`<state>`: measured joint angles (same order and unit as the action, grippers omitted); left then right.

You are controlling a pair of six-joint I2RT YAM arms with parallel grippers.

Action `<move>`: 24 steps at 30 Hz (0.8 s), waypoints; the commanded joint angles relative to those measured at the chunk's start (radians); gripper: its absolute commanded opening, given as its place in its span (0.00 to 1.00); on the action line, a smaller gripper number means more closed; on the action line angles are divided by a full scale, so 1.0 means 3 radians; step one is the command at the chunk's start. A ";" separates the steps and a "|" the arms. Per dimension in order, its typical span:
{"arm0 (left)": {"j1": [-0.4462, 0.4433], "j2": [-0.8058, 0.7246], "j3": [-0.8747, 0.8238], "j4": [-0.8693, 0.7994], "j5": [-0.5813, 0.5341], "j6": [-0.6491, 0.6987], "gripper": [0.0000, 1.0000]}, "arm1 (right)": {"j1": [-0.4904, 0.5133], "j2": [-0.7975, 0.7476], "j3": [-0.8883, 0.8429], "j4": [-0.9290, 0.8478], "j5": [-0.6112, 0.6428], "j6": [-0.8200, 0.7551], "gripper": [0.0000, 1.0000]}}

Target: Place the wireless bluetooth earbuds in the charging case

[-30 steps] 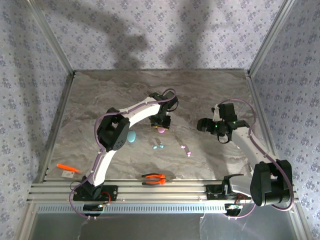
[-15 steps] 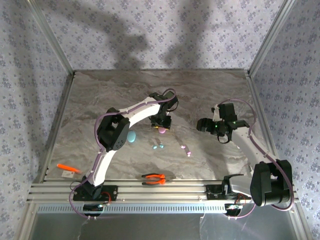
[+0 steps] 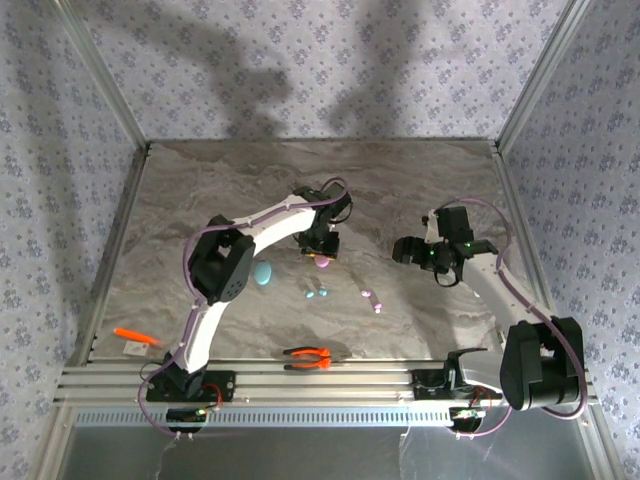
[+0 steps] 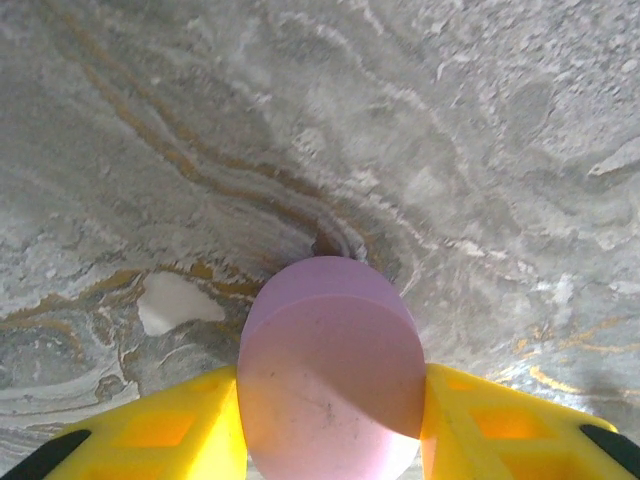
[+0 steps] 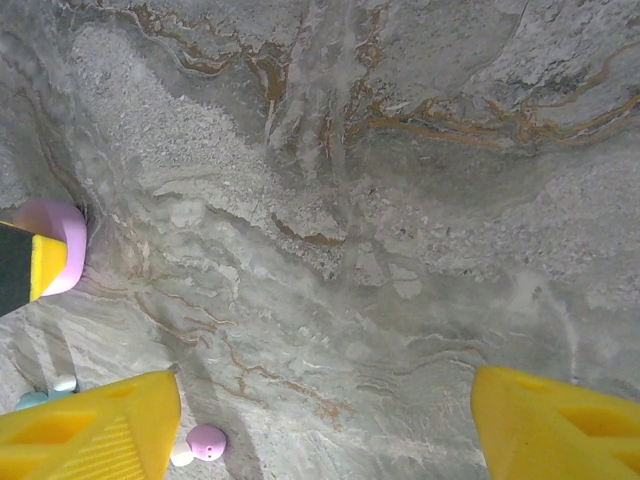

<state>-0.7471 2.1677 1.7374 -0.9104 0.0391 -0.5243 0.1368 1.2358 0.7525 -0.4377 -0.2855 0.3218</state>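
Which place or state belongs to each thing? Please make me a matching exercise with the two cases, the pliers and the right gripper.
1 pink case
2 teal case
3 orange-handled pliers
4 right gripper

A open, above the table
B at the table's near edge
C between the left gripper's fingers
D lying beside the left arm

Pairs: 1-C, 2-D, 3-B, 4-A

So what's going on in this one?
The left fingers grip the pink case from both sides, low over the table. The right fingers are open and empty, hovering off to the case's right. The teal earbuds and pink earbuds lie loose on the table, none in a case yet. The teal case sits beside the left arm.
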 commanded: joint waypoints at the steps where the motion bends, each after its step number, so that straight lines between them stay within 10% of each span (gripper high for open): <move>1: 0.0101 -0.0330 -0.0206 0.0205 0.0266 -0.0067 0.43 | -0.0006 0.0062 -0.0008 0.0006 -0.0133 -0.0008 0.79; 14: 0.0651 -0.1227 -0.1545 0.1599 0.1779 -0.0412 0.43 | 0.0045 0.0514 0.0076 0.0347 -0.1074 0.0207 0.76; 24: 0.0759 -0.1477 -0.2039 0.2261 0.2235 -0.0729 0.41 | 0.0476 0.0994 0.0476 0.0697 -0.1444 0.0630 0.76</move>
<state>-0.5236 1.7679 1.1419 -0.3271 0.6281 -0.7017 0.2569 1.4929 0.8524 -0.2714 -0.6498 0.4526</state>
